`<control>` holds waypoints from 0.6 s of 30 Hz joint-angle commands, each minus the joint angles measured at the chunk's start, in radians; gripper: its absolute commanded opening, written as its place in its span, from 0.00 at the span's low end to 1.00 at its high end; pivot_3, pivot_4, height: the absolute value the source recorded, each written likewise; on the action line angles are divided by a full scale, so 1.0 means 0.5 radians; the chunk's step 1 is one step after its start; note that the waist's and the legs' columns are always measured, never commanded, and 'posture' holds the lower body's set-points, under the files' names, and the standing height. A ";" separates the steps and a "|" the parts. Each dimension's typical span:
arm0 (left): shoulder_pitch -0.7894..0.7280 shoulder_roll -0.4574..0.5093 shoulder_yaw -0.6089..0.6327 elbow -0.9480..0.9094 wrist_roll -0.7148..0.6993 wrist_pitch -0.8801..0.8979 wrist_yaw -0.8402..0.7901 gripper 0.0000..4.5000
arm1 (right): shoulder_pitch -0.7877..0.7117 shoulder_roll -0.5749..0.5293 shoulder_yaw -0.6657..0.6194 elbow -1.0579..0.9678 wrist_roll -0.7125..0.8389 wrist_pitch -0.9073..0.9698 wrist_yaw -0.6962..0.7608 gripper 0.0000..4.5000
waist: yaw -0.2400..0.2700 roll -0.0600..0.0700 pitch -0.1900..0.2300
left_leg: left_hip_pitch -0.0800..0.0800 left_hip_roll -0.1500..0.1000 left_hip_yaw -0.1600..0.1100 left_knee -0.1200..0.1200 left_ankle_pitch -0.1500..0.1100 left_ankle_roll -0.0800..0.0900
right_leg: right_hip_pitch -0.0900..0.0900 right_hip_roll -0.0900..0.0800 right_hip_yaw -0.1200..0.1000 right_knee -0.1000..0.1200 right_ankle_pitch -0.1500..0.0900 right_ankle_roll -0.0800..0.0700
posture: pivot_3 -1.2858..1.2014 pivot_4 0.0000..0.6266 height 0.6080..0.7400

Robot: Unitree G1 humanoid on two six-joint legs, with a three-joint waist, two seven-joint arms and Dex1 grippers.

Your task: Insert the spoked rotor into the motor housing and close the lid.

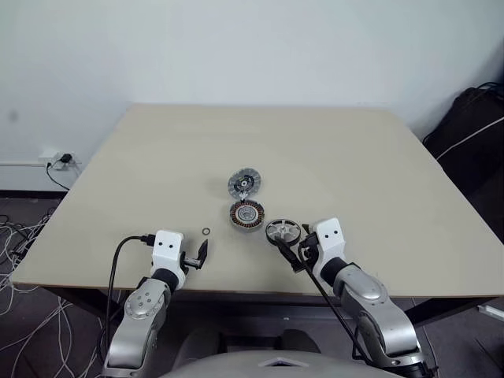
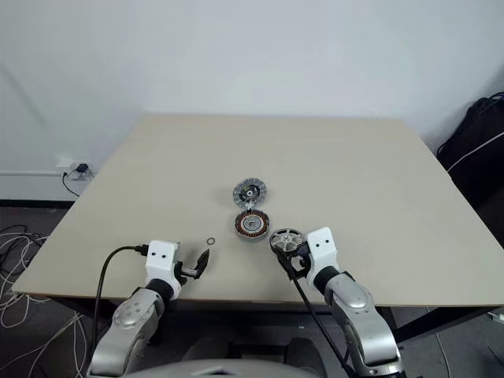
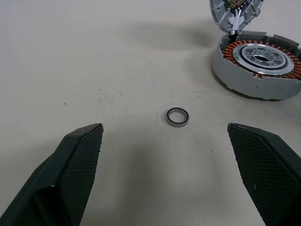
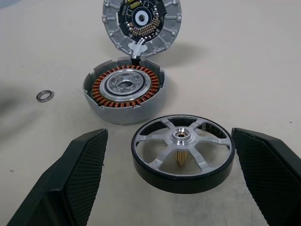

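The motor housing (image 1: 247, 214) sits mid-table, its copper windings (image 4: 126, 89) facing up. Just beyond it and touching its rim, the lid (image 1: 244, 183) is tipped open, its inner face (image 4: 141, 21) showing. The spoked rotor (image 1: 282, 231) rests on the table to the right of the housing, hub (image 4: 181, 136) up. My right gripper (image 4: 168, 136) is open, with the rotor between and just ahead of its fingertips (image 4: 91, 146), untouched. My left gripper (image 3: 164, 128) is open over bare table near the front edge, holding nothing.
A tiny loose ring (image 3: 177, 117) lies just ahead of the left gripper, left of the housing. The beige table (image 1: 354, 157) ends close behind both grippers. Cables are on the floor and a socket is on the wall at left. A dark bag (image 1: 476, 126) is at right.
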 commanded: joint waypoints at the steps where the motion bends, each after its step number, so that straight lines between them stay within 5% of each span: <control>1: -0.042 0.015 -0.015 -0.045 0.015 -0.034 -0.012 0.99 | -0.028 0.005 0.003 -0.050 -0.028 -0.074 -0.015 1.00 | 0.000 0.000 0.000 | 0.000 0.000 0.000 0.000 0.000 0.000 | 0.000 0.000 0.000 0.000 0.000 0.000 | 0.52 0.00 1.00; 18: -0.134 0.034 -0.056 0.083 0.070 0.034 -0.025 0.99 | -0.024 0.027 0.007 -0.023 -0.072 -0.087 -0.018 1.00 | 0.002 0.000 0.001 | -0.001 0.000 0.000 -0.001 0.000 0.000 | -0.001 0.000 0.000 -0.001 0.000 0.000 | 0.52 0.00 1.00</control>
